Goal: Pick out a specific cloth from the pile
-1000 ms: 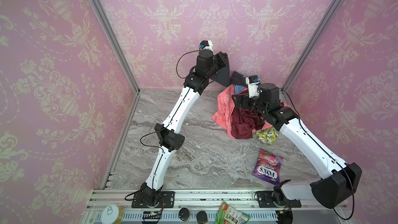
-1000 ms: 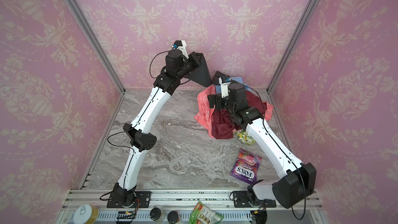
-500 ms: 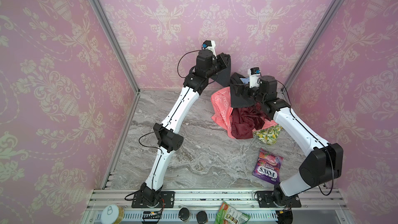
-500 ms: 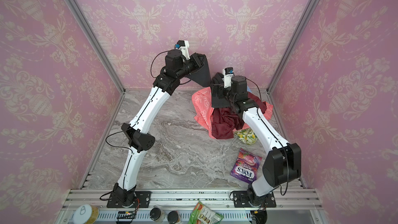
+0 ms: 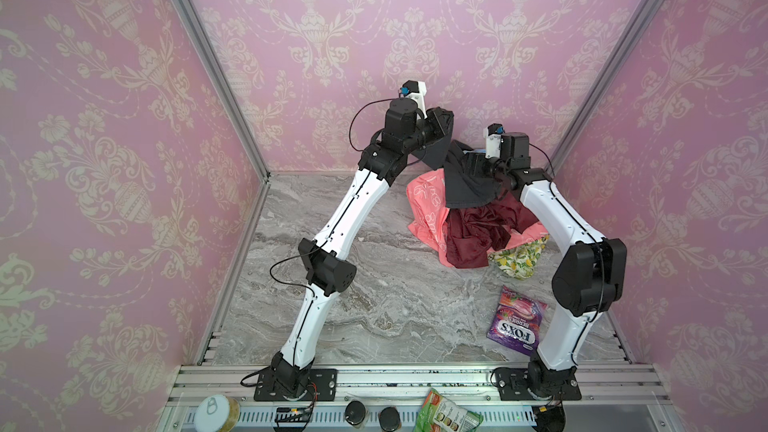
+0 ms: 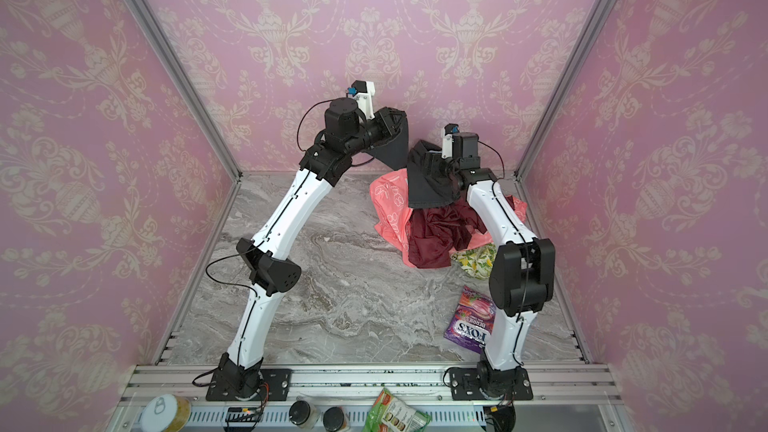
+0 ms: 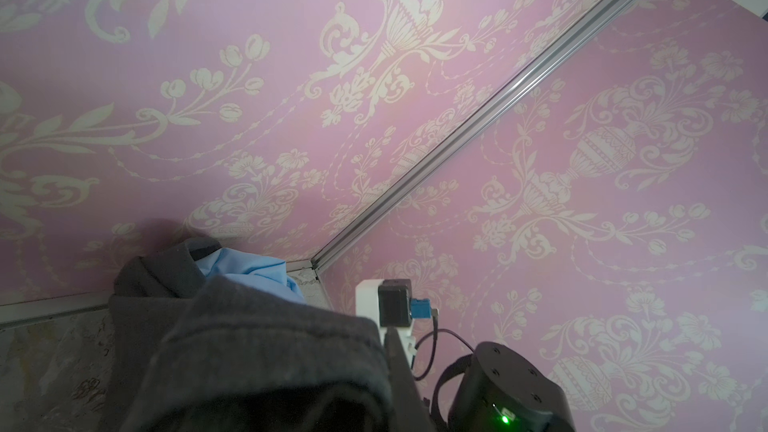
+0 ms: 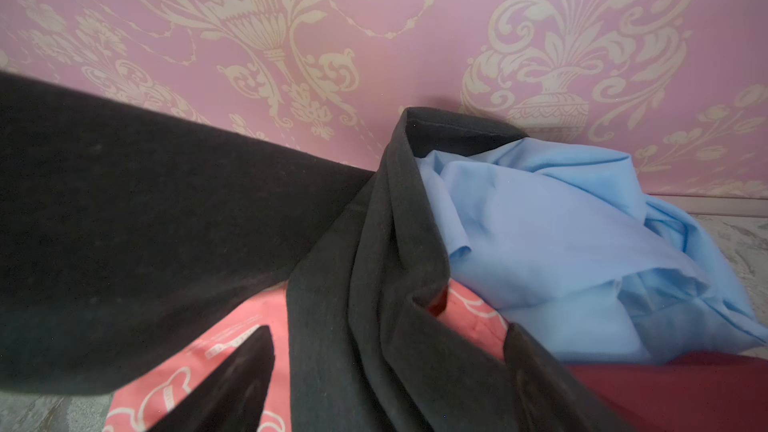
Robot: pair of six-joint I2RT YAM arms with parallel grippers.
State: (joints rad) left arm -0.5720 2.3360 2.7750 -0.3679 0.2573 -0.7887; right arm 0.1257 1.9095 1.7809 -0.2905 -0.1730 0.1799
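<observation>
Cloth (image 5: 462,187), dark charcoal, matte, hemmed: one end pinched in the closed left gripper (image 5: 443,125), held high near the back wall; the rest sags across to the right and drapes over the pile (image 5: 469,238) at the far right of the table (image 5: 365,309). Right gripper (image 8: 388,332): jaws apart, a fold of the cloth lying between the fingers (image 8: 245,371); blue cloth (image 8: 561,234) touching that fold.

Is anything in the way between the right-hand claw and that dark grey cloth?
Nothing visible. In the right wrist view a fold of the cloth runs between the spread fingers of the right gripper. The light blue cloth lies beside that fold and the coral-pink cloth under it, neither in between.
</observation>
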